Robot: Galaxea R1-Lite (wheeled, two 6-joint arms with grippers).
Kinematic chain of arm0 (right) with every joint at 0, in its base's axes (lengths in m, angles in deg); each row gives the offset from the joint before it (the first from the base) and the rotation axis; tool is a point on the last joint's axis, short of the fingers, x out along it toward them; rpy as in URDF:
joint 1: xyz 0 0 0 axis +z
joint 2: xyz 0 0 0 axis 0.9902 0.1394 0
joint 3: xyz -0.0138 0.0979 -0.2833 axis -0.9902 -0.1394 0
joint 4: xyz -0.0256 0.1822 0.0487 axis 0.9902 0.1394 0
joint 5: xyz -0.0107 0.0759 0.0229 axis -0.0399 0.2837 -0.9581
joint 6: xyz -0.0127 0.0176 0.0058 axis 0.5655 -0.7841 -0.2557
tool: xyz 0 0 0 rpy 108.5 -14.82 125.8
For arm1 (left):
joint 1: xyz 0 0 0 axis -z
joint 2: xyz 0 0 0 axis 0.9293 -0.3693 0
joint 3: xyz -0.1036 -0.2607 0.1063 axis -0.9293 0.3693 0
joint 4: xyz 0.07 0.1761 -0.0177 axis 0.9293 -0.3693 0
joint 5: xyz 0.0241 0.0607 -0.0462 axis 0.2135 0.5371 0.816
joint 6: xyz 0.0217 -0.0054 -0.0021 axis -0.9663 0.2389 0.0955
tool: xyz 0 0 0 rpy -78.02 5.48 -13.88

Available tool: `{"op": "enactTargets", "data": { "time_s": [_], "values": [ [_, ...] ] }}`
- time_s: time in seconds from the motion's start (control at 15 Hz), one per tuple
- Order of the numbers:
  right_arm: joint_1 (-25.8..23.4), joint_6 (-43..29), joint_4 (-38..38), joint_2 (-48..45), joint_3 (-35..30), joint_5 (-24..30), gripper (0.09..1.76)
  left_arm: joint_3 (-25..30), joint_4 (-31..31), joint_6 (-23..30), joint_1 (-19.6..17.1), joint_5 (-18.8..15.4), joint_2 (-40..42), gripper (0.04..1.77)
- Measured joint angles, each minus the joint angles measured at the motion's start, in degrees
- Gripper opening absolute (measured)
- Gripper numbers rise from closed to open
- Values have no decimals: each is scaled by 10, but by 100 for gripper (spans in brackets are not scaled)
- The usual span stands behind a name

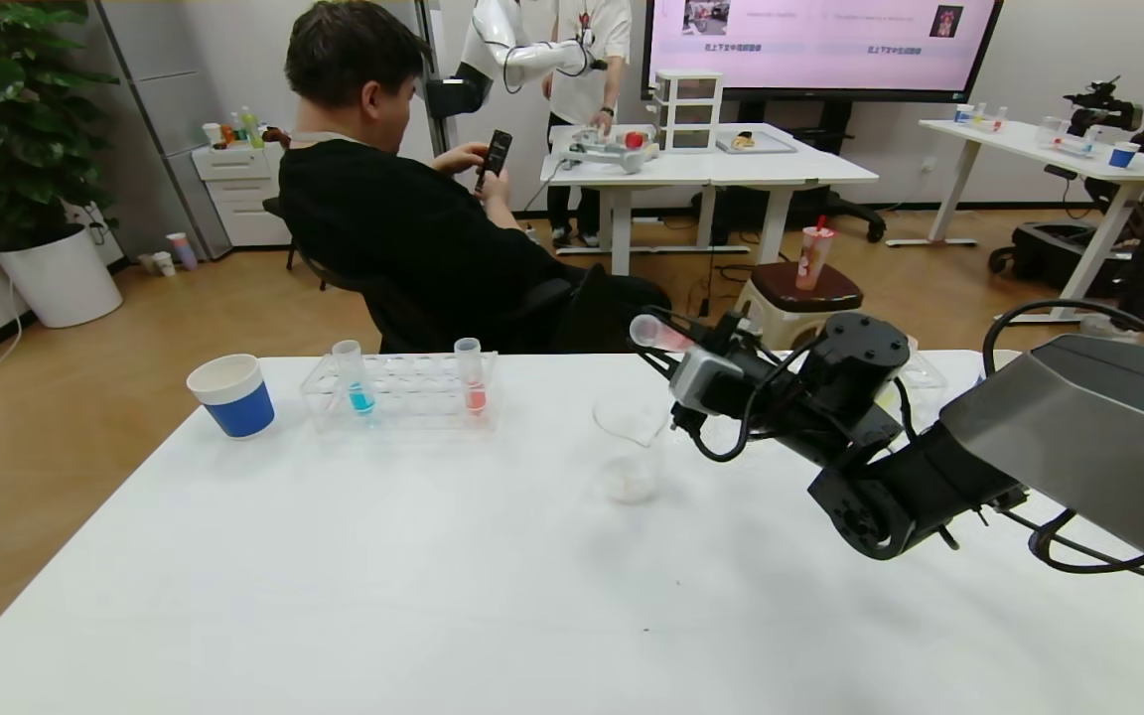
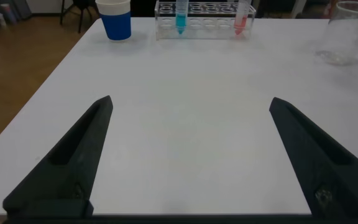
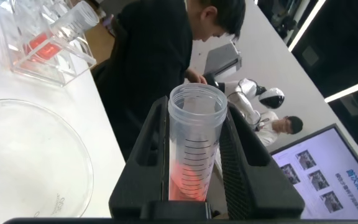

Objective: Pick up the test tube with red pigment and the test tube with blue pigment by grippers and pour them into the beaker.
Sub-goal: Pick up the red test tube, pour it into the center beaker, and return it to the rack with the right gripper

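The left hand (image 2: 191, 155) hangs low over the near part of the white desk (image 1: 433, 596), its two black fingers spread wide with nothing between them; only the left wrist view shows it.

Farther in and to the right, the right arm reaches across the desk toward the middle. The right hand (image 1: 696, 353) is clenched on the test tube with red pigment (image 1: 661, 335), its two fingers pressing the tube's sides. The tube is tipped far over: its long axis runs close to level, with the open mouth pointing left and slightly upward, away from the arm, and the rounded bottom buried in the hand. In the right wrist view the orange-red liquid (image 3: 188, 177) lies pooled along the tube's lower part, short of the mouth.

The beaker (image 1: 629, 447) stands upright on the desk just below and slightly left of the tube's mouth; the tube is above it, not touching it.

Beyond, toward the far left, a clear rack (image 1: 403, 392) holds two upright tubes, mouths up: the test tube with blue pigment (image 1: 354, 377) at its left end and a pinker red tube (image 1: 471, 375) at its right. A blue-and-white paper cup (image 1: 232, 395) stands just left of the rack.
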Motion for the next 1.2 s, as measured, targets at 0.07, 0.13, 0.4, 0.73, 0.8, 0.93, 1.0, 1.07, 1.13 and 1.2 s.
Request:
{"op": "enactTargets", "data": {
  "time_s": [0.07,0.13,0.4,0.73,0.8,0.93,1.0,1.07,1.13,1.2],
  "values": [
    [-2,22,0,3,2,12,49,0,0,0,0,0,0,176],
    [-4,47,0,7,8,27,49,0,0,0,0,0,0,176],
    [-9,108,0,19,27,57,49,0,0,0,0,0,0,176],
    [-32,192,-2,28,29,105,49,0,0,0,0,0,0,176],
    [-36,204,-4,30,28,108,49,0,0,0,0,0,0,176],
    [-42,238,-5,33,24,119,49,0,0,0,0,0,0,176],
    [-44,250,-5,34,22,123,49,0,0,0,0,0,0,176],
    [-44,262,-6,35,20,125,49,0,0,0,0,0,0,176],
    [-42,271,-7,36,17,125,49,0,0,0,0,0,0,176],
    [-39,277,-10,36,15,125,49,0,0,0,0,0,0,176]
  ]
}}
